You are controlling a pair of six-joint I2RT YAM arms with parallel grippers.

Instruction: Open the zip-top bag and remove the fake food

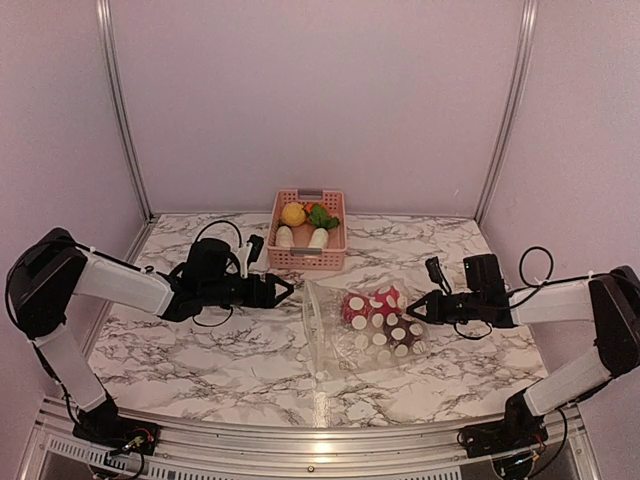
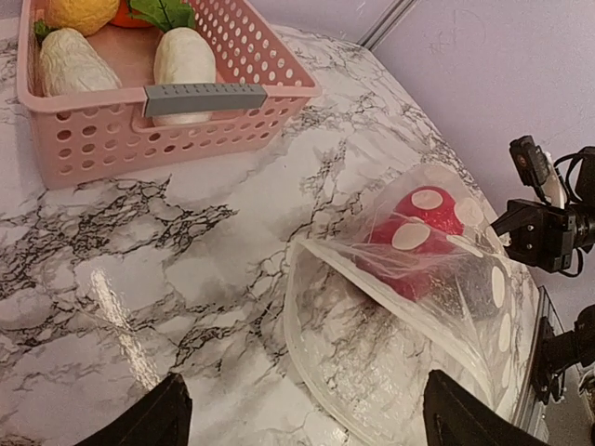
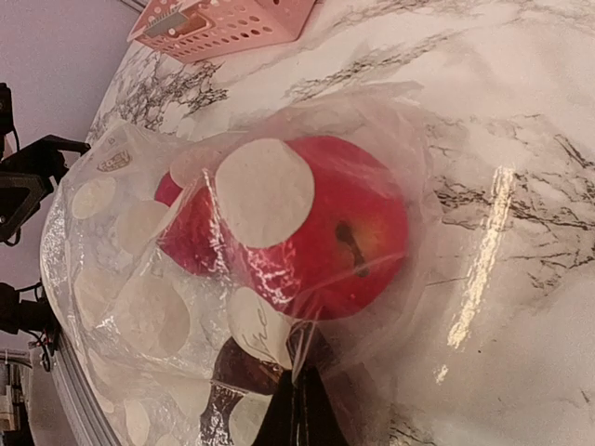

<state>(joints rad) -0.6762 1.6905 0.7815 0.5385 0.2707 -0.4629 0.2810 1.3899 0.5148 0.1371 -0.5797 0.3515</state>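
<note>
bench (image 1: 200, 350): white marble-look top with dark veining, glossy, flat; carries everything below;
zip-top bag (image 1: 340, 340): clear floppy plastic printed with white round dots, lying crumpled at mid-bench between the two arms, well apart from the basket; its mouth gapes toward the left arm, judged open enough to reach into;
pink basket (image 1: 308, 260): rigid slotted plastic, grey handle, at the back of the bench; apparently the drop-off for emptied pieces;
left fingers (image 1: 288, 292): spread wide, holding nothing, levelled at the bag's mouth;
right fingers (image 1: 412, 310): pinched tight on the bag's far end, likely anchoring it against sliding;
fake food, in basket: a round yellow piece (image 1: 293, 214), two smooth white oblong pieces (image 2: 184, 56), a green leafy piece (image 1: 322, 217);
fake food, in bag: glossy red apple (image 3: 344, 232) and a dark brown piece (image 3: 242, 367) beneath it; both remain to be removed.
</note>
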